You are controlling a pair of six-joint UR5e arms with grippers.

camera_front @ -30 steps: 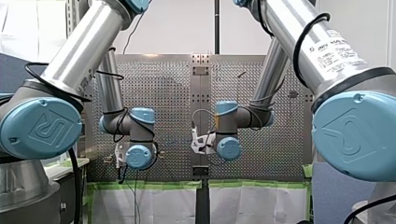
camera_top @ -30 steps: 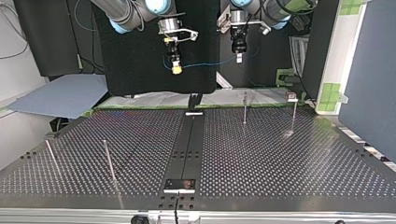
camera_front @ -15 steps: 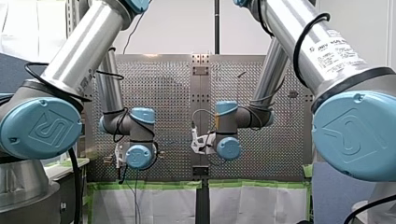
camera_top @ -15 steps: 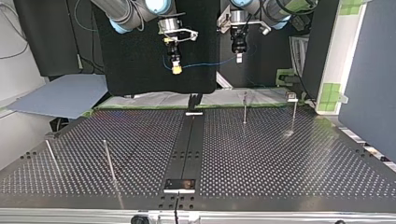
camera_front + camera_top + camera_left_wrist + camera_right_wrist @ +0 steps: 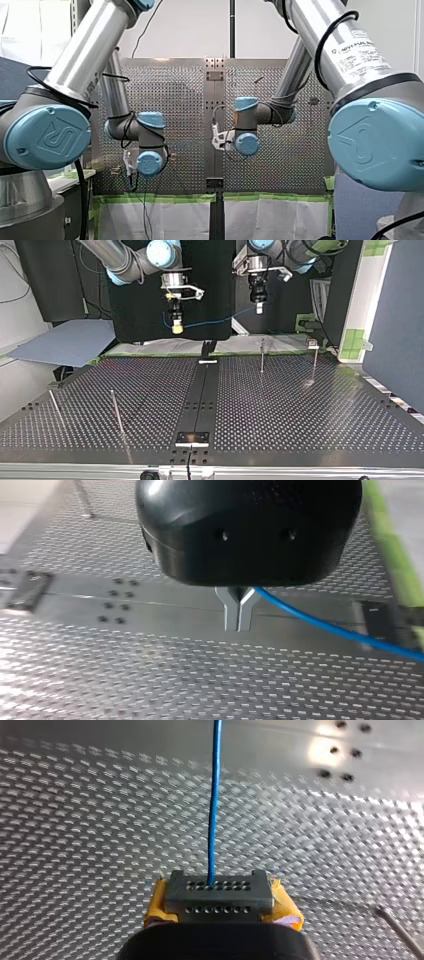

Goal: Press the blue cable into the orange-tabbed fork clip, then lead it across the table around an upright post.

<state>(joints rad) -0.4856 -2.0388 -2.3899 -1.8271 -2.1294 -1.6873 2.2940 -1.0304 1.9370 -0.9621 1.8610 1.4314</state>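
My left gripper [image 5: 239,615] has its metal fingers pressed together on the cable [image 5: 215,795], which leaves them to one side and runs off over the table [image 5: 300,415]. My right gripper [image 5: 220,895], with yellow pads, is clamped on a dark block with rows of holes on the same cable, and the line runs straight ahead from between them. In the top view both grippers hang high above the table's far edge, well apart, with the cable slung between them clear of the surface.

Below them, two posts [image 5: 261,356] [image 5: 315,362] stand near the far edge at the view's right. Two more [image 5: 116,412] [image 5: 54,407] lean at the near left. Between the pairs lies a wide run of bare perforated plate, split by a dark strip [image 5: 200,395] down the middle. Green tape [image 5: 275,197] lines the edge on the arms' side.

In the front view the wrists hide both sets of fingers. A small thing [image 5: 312,344] by the right post's top is too small to tell. The cable's far end is cut off in the left wrist view.
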